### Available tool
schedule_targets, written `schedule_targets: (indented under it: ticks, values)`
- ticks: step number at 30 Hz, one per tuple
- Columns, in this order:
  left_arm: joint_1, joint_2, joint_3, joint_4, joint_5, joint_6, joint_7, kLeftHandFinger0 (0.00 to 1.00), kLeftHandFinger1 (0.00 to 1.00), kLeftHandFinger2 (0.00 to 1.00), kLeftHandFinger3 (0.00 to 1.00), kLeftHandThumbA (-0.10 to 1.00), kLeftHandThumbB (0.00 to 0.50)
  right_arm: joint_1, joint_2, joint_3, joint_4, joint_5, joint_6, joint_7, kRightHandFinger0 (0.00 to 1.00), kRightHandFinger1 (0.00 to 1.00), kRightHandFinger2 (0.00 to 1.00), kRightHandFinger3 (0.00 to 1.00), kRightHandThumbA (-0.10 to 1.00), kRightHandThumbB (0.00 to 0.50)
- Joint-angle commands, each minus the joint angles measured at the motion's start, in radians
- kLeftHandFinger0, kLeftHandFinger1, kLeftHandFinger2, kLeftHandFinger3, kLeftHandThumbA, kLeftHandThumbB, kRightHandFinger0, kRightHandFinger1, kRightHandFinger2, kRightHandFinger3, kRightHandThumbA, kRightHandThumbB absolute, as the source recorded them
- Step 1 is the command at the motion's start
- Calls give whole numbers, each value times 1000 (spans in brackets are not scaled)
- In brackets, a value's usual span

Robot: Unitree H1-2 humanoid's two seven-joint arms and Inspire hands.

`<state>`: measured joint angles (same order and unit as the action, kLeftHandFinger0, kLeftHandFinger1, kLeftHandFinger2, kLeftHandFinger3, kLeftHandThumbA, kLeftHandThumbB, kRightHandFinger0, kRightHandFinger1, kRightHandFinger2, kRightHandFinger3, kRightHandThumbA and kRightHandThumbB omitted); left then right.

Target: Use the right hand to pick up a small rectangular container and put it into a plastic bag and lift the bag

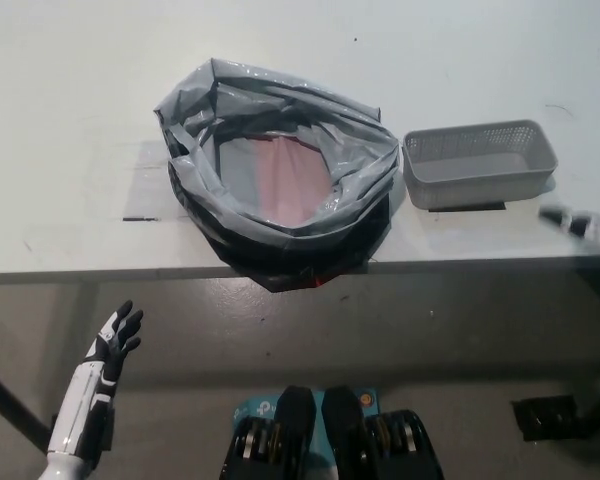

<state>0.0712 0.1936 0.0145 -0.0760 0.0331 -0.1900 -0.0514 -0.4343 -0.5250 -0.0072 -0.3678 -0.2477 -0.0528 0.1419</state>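
While the blurred right hand (580, 226), grip unclear, nears it, the container (479, 163) sits beside the bag (280, 170).

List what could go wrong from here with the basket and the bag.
1. The plastic bag overhangs the table edge; dropping the basket in might tip it off.
2. The right hand is blurred at the picture's edge, so its grasp may miss.
3. The left hand rests below the table, steadying nothing.

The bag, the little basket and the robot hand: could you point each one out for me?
plastic bag (195, 180), head view, on its grey rolled rim at the left.
basket (480, 185), head view, on its near long wall.
left robot hand (116, 340), head view, on the middle of the hand.
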Motion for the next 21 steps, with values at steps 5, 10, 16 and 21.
schedule_targets:
  ticks: [5, 10, 16, 21]
  values:
    - [2, 14, -9, -45, 13, -87, -17, 1000, 1000, 1000, 1000, 1000, 327, -718, -170, 308, 451, -122, 324, 572, 1000, 1000, 1000, 1000, 917, 500]
    - [-2, 17, -11, -46, 16, -83, -20, 1000, 1000, 1000, 1000, 1000, 327, -834, -118, 418, 699, -222, 250, 598, 1000, 1000, 1000, 1000, 949, 500]
    - [0, 14, -14, -46, 14, -81, -21, 1000, 1000, 1000, 1000, 1000, 323, -927, -36, 540, 938, -235, 276, 666, 1000, 1000, 1000, 1000, 870, 500]
    - [0, 16, -15, -47, 15, -81, -25, 1000, 1000, 1000, 1000, 1000, 326, -969, 5, 651, 1056, -260, 298, 748, 1000, 1000, 1000, 1000, 947, 500]
